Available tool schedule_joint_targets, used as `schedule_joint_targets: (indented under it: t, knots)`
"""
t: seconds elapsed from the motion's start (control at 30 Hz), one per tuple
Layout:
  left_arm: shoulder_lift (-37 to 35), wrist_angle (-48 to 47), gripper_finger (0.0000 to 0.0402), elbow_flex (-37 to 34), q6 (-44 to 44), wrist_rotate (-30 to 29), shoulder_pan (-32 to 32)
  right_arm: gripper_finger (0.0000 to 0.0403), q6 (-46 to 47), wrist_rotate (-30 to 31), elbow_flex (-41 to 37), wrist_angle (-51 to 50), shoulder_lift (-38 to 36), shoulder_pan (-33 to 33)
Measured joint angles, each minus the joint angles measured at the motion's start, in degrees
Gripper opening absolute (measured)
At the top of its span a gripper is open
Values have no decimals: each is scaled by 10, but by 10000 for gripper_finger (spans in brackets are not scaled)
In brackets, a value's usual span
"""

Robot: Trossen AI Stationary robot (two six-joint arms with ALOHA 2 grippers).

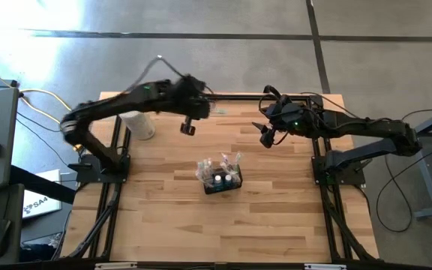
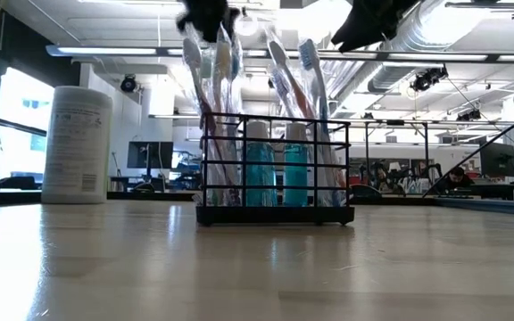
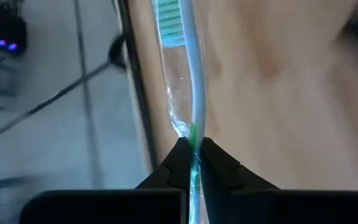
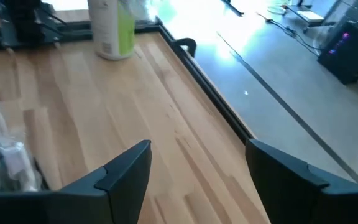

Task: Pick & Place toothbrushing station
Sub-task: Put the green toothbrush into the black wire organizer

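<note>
Left end effector [image 3: 192,163] clamped on a wrapped toothbrush [image 3: 185,74], upper centre of the high view. Right end effector [image 4: 197,180] apart, empty. Toothbrushing station [image 1: 222,180] mid-counter [image 1: 276,217].

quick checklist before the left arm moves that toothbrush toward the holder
1. Left gripper shut on the toothbrush: ok, fingers pinch its handle, still in a clear wrapper.
2. Brush clear of the table: ok, the left arm is held above the far side, near the white canister.
3. Holder upright: ok, it stands flat at the table's middle.
4. Free slot in the holder: cannot tell, several brushes and two teal tubes already fill it.
5. Right gripper out of the way: ok, open, empty, off to the holder's far right.
</note>
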Motion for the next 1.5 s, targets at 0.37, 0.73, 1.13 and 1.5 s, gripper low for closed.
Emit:
schedule_joint_targets:
  t: [0.37,0.73,1.13,1.5]
  knots:
    - [-169,180,9,-109,-293,42,-109,254,24,-38,0,20,-5,8]
    - [-274,353,9,-251,-303,-229,-368,254,124,-48,0,-29,-9,56]
    - [-238,617,9,-375,-323,-310,-515,254,262,98,0,-99,-14,165]
    - [-186,940,9,-538,-316,-310,-517,254,330,217,0,-106,-12,310]
